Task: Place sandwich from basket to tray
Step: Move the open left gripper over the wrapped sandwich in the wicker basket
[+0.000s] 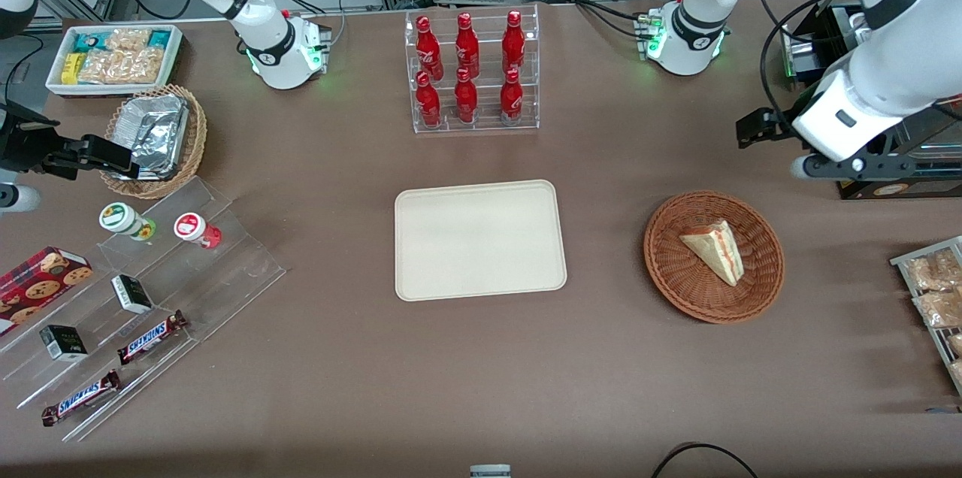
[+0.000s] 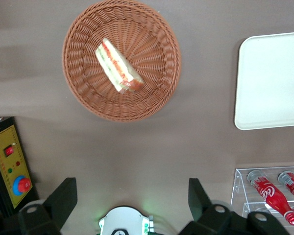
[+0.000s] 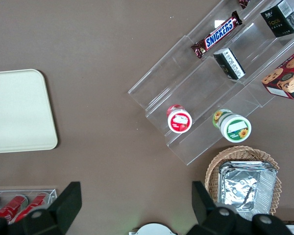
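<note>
on the brown tabletop (image 1: pixel 616 358), starting at the parked arm's end, a white bin of snack packets (image 1: pixel 114 57) sits at the corner farthest from the front camera, with a light tan wicker basket of crumpled silver foil (image 1: pixel 161 140) just nearer. a clear stepped acrylic display (image 1: pixel 143 313) nearer still, along the same end, carries two small round-lidded cups, dark little boxes, a red cookie box and two snickers bars.

at the middle of the tabletop lies the flat cream-beige rectangular tray (image 1: pixel 479 240), with nothing on it. a clear acrylic rack of six red cola bottles (image 1: pixel 471 71) stands farther from the front camera than the tray, near the edge where the arm bases are mounted.

toward the working arm's end rests the round reddish-brown woven wicker basket (image 1: pixel 713 256), well apart from the tray. the small triangular sandwich wedge of pale bread with red, orange and green filling (image 1: pixel 715 250) lies inside it, close to the centre, its layered cut edge showing in the wrist view (image 2: pixel 118 66).

the left arm's black pincer (image 1: pixel 755 126) hangs above the tabletop, farther from the front camera than the basket and clear of it. its two fingers (image 2: pixel 63 198) are spread wide apart and grip nothing.

a wire rack of pale packets (image 1: pixel 936 297) sits at the working arm's edge.
</note>
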Controlling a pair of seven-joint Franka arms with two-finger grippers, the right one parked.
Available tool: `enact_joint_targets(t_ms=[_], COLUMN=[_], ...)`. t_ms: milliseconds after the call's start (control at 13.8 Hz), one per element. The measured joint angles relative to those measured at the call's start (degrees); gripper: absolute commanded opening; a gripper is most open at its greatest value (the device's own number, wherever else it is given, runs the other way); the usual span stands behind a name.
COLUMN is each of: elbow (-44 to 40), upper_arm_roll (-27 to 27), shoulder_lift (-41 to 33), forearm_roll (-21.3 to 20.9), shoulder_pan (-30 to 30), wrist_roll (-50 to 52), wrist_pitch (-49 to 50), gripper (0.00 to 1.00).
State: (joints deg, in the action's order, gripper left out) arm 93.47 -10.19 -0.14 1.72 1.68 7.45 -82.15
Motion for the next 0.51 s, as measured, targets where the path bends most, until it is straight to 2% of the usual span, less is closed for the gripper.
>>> enact_joint_targets(t_ms=[507], elbow=[0.6], upper_arm_roll=[0.7], shoulder_lift=[-0.5], forearm_roll=[-0.1], shoulder_pan=[0.0], wrist_roll=[-0.7], wrist_pitch=[-1.4], gripper=[1.00])
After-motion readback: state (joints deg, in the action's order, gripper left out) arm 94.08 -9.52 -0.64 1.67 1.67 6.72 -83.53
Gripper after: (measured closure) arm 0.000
